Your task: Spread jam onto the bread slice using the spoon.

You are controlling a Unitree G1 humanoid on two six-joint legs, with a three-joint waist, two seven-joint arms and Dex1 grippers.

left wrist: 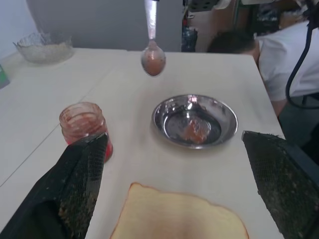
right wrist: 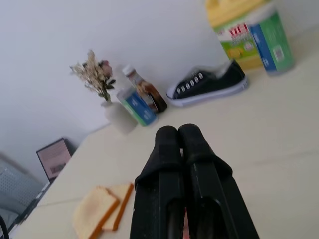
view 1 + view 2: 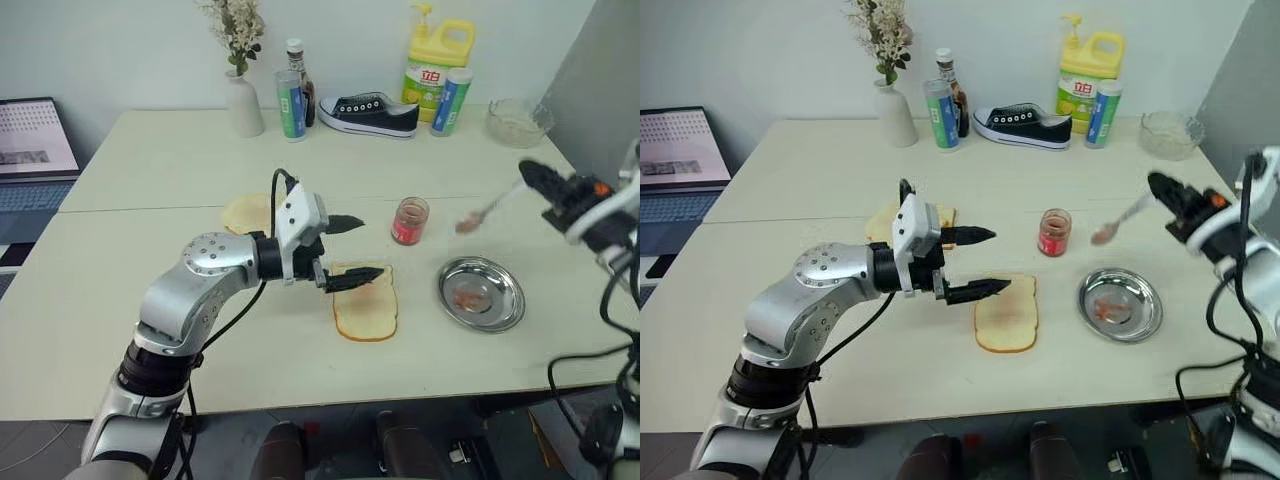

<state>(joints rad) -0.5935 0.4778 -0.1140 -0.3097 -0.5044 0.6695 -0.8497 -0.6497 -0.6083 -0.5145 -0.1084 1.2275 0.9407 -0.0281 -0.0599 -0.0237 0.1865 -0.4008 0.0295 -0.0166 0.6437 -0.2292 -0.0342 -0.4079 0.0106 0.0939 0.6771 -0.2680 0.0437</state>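
The bread slice [image 3: 365,312] lies flat near the table's front edge. My left gripper [image 3: 372,247] hovers over its far end, open and empty. A small glass jar of red jam [image 3: 409,221] stands just behind the slice. Out to the right, my right gripper [image 3: 535,178] is raised above the table and shut on the handle of the spoon [image 3: 488,213]. The spoon slants down towards the jar, and its bowl [image 1: 153,59] carries a lump of jam. In the right wrist view the shut fingers [image 2: 169,149] hide the spoon.
A round metal dish [image 3: 505,310] with a jam smear sits right of the slice. Two more bread slices [image 3: 248,212] lie behind my left arm. Along the back stand a vase [image 3: 243,103], bottles [image 3: 292,100], a black shoe [image 3: 370,113], a yellow jug [image 3: 437,60] and a glass bowl [image 3: 518,121]. A person [image 1: 279,55] is beyond the table's right end.
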